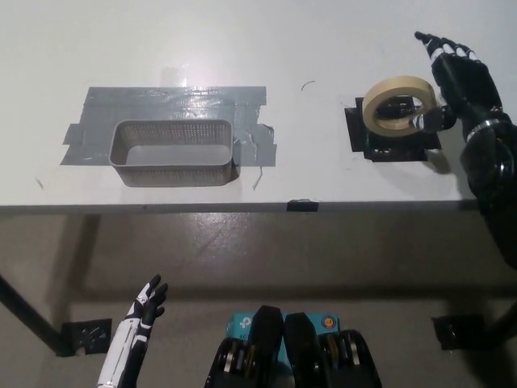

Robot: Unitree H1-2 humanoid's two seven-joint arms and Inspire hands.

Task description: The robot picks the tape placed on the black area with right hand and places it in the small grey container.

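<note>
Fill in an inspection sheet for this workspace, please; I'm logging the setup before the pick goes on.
Surface: white table, a few dark scuff marks.
Job's things: tape roll on the black area, tilted; small grey container on a grey tape patch, nothing seen inside.
Clutter: nothing seen.
Hands: right hand open, just right of the roll, one finger at its rim; left hand open, resting low, below the table edge.
Cables: nothing seen.
Surroundings: brown floor, a dark table leg with foot plate at lower left.
</note>
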